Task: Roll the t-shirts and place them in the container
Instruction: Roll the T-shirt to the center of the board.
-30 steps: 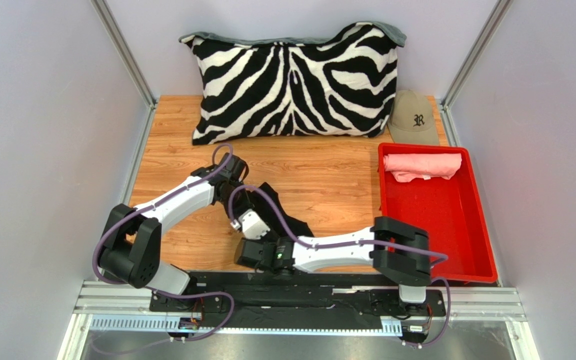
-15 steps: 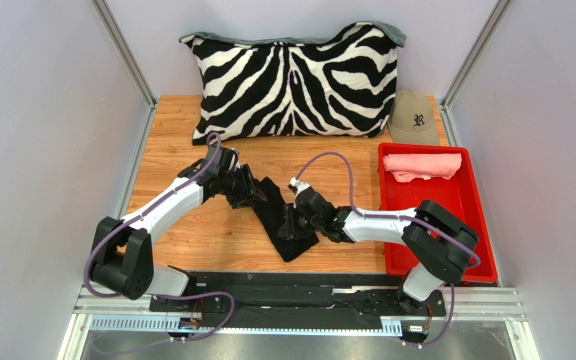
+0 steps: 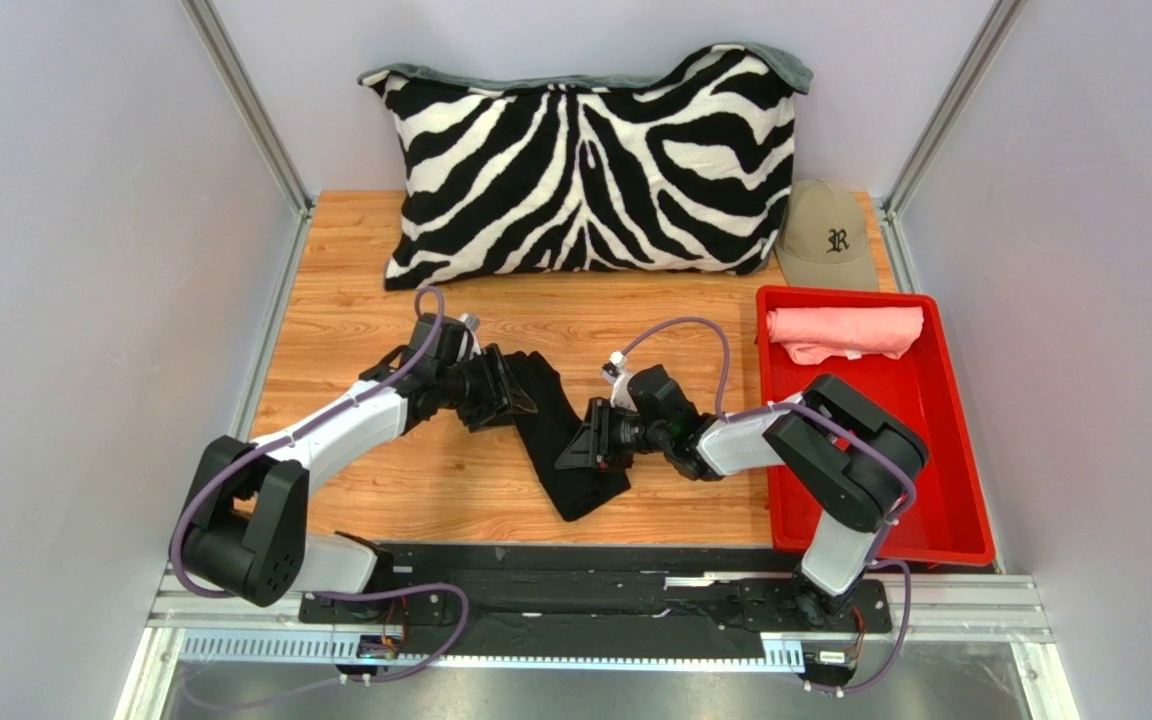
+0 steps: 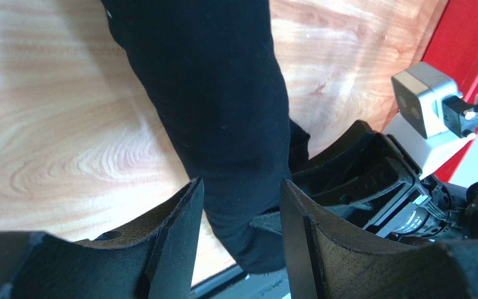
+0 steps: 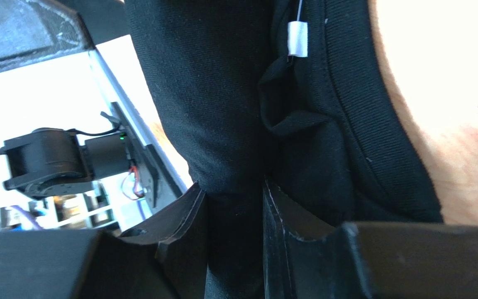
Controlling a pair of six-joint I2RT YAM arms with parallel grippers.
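The black t-shirt (image 3: 564, 458) lies as a narrow folded strip on the wooden table, running from the middle towards the front edge. My left gripper (image 3: 516, 393) is at its far end, jaws apart, with the strip (image 4: 216, 93) lying between and beyond the fingertips (image 4: 241, 205). My right gripper (image 3: 588, 446) comes in from the right at the strip's middle and is shut on a fold of the black cloth (image 5: 223, 81), pinched between its fingers (image 5: 235, 205). The salmon pink t-shirt (image 3: 845, 330) lies rolled at the far end of the red tray (image 3: 970, 518).
The zebra pillow (image 3: 590, 150) leans against the back wall. A tan cap (image 3: 826, 237) sits behind the tray. Metal frame posts and grey walls close in both sides. The arms' base rail runs along the front edge.
My right arm has swung from the front edge up to the right side of the black t-shirt and closed on it. My left gripper has shifted slightly right onto the strip's far end.
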